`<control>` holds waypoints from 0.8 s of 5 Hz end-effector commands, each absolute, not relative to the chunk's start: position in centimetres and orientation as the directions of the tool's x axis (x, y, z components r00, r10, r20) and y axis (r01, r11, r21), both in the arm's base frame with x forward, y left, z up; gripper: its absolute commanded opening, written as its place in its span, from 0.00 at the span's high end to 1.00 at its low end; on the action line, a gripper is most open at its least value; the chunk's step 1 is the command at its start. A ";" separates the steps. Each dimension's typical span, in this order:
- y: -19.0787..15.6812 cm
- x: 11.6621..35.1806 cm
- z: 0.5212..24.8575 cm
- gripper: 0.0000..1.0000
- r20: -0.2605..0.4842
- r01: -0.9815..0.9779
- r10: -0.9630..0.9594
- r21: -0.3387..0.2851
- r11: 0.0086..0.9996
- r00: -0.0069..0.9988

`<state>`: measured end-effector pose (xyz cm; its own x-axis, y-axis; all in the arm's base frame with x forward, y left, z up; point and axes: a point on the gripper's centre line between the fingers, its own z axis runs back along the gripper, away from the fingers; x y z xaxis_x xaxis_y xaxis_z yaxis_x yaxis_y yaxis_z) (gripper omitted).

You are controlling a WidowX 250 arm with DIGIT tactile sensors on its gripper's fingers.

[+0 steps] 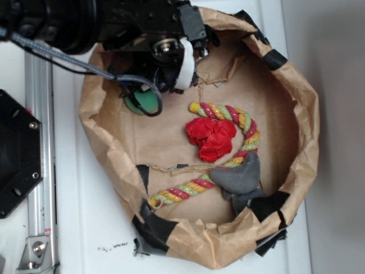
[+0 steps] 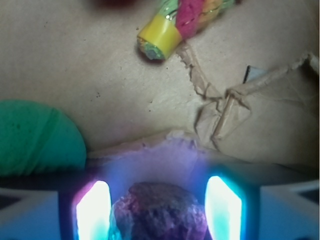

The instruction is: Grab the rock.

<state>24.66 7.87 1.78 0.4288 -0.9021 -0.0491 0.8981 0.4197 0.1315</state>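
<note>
1. Exterior view: the arm (image 1: 114, 23) reaches in from the top left over a brown paper-lined bin (image 1: 296, 114). The gripper itself is buried under the black wrist hardware, so can't tell its state from here, and the rock isn't visible. A green ball (image 1: 140, 103) peeks out just under the arm. A striped rope toy (image 1: 242, 123) curves round a red crumpled thing (image 1: 212, 138), and a grey plush toy (image 1: 239, 177) lies on the rope's lower part.

2. Wrist view: the rock (image 2: 161, 212) sits right between the two glowing fingers (image 2: 93, 212) at the bottom edge. The gripper (image 2: 159, 210) looks snug around it, though contact is hard to confirm through the glare. Green ball off to the left, rope end up top
</note>
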 end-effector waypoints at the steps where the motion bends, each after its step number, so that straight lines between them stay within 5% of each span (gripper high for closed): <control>1: 3.3 25.0 8.9 1.00 0.074 0.784 -0.817 0.243 0.571 0.572; 2: 0.6 24.4 13.8 1.00 0.063 0.669 -0.707 0.272 0.692 0.705; 3: -0.9 24.2 19.3 1.00 0.131 0.476 -0.492 0.133 0.869 0.861; 4: -0.7 25.2 22.8 1.00 0.074 0.253 -0.257 0.064 0.965 0.964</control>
